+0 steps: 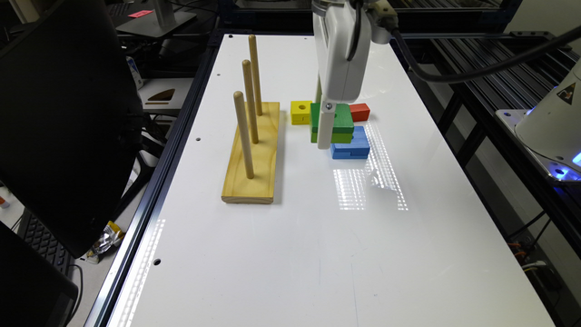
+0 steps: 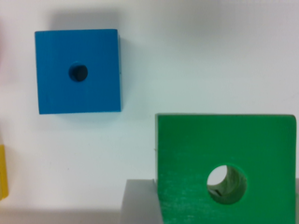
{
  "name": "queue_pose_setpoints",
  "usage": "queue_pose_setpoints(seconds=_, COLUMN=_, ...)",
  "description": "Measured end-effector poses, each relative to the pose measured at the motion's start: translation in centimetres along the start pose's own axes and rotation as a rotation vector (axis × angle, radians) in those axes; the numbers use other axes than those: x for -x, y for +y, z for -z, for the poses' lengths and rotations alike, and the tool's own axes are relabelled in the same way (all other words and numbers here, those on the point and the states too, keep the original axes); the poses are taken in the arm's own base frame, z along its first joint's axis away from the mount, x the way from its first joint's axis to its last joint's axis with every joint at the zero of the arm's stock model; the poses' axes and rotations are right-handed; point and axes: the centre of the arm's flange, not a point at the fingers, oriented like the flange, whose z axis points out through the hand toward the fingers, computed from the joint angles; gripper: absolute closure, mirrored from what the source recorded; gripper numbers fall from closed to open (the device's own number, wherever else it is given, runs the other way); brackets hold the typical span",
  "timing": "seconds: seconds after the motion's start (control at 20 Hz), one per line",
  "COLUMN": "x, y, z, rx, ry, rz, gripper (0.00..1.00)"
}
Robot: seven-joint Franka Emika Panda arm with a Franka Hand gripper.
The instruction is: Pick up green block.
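green block [image 1: 341, 119] sits in the upper middle of the exterior view, dark green on top with a lime-green layer beneath, and it looks raised off the white desk [image 1: 281, 254], overlapping the blue block [image 1: 354, 147] just below it in the frame. the white pincer [image 1: 327, 131] comes down from the top of the frame, one pale finger [image 1: 325, 129] lying against the near side of the green block. in the wrist view the green block [image 2: 224, 158] fills the lower right of the frame, large and close, its round centre hole showing, with a grey finger [image 2: 140, 203] touching its left edge at the bottom of the frame; the pincer appears to be clamped on the green block, holding it at the block's width. the blue block [image 2: 78, 71], square with a small centre hole, lies flat on the desk in the upper left of the wrist view, apart from the green one. a yellow block [image 1: 301, 111] with a hole stands just left of the green block in the exterior view, and a red block [image 1: 361, 111] shows just to its right. a wooden base [image 1: 254, 159] with three upright pegs stands left of centre.
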Motion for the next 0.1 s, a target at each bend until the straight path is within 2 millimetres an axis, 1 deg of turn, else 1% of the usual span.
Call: queue_pose_setpoints(seconds=0.1, x=0.1, y=0.2, z=2.0, rx=0.000, ry=0.004, rz=0.000, gripper=1.00)
